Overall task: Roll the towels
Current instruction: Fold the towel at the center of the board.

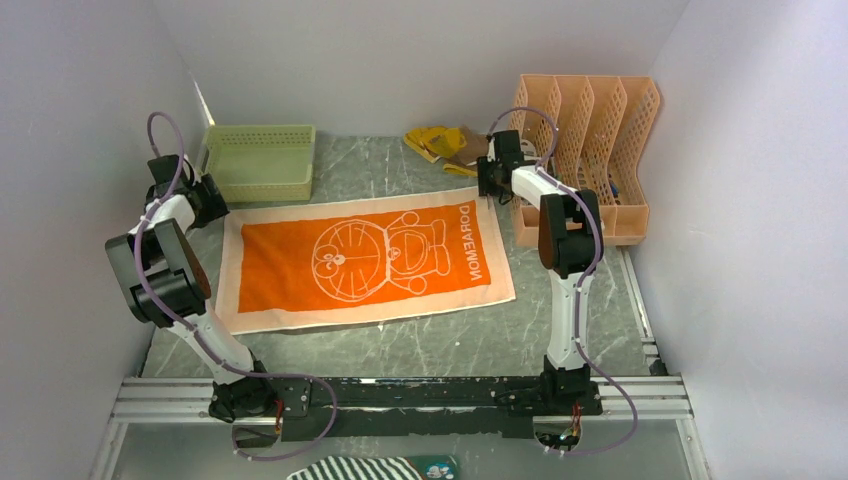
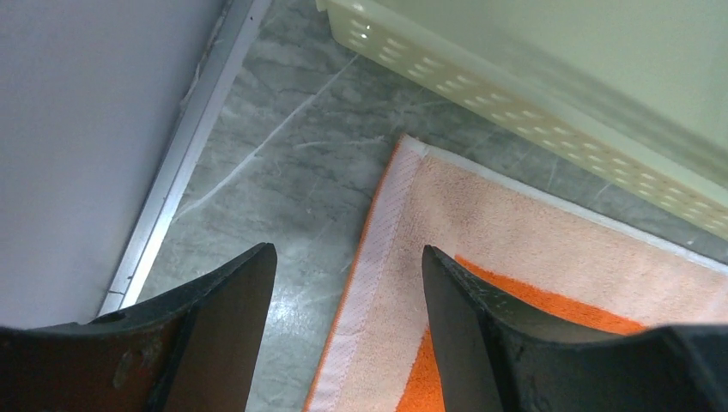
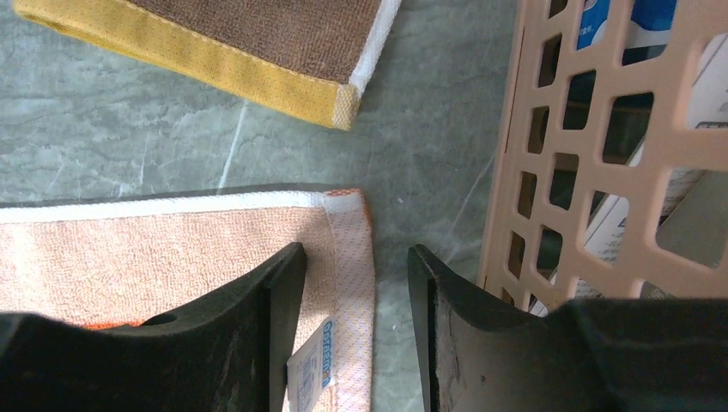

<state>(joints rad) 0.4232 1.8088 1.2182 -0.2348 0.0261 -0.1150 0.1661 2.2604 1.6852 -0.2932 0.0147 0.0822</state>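
— Orange towel [image 1: 365,258]: where is it, seen from above?
— Spread flat in the middle of the grey marbled worktop [image 1: 440,340]. It has a cream border all round, a white outlined cartoon cat, and "DORAEMON" running sideways along its right end. The left arm is folded, elbow high by the left wall, with the left end effector [image 1: 205,200] at the towel's far left corner, beside a green basket [image 1: 260,160]. The right arm rises from its base, bends at the elbow and holds the right end effector [image 1: 492,182] at the far right corner, next to a peach file rack [image 1: 590,150]. A yellow towel [image 1: 440,143] lies crumpled behind, near the back wall.
— And the left wrist camera?
— Fingers [image 2: 223,335] spread apart, holding nothing. The towel's bordered edge runs up between them, so one finger is over bare worktop and the other over cloth. Whether they touch, I cannot tell.
— The right wrist?
— Spread too, nothing pinched. The towel's corner lies under the gap, with a small white tag [image 3: 311,365] at the hem; its blue print is too small to read. Beyond the corner and apart from it, the yellow towel shows a brown centre and a yellow hem. The rack stands just right of the fingers, with a box [image 3: 614,21] bearing blue print behind its lattice.
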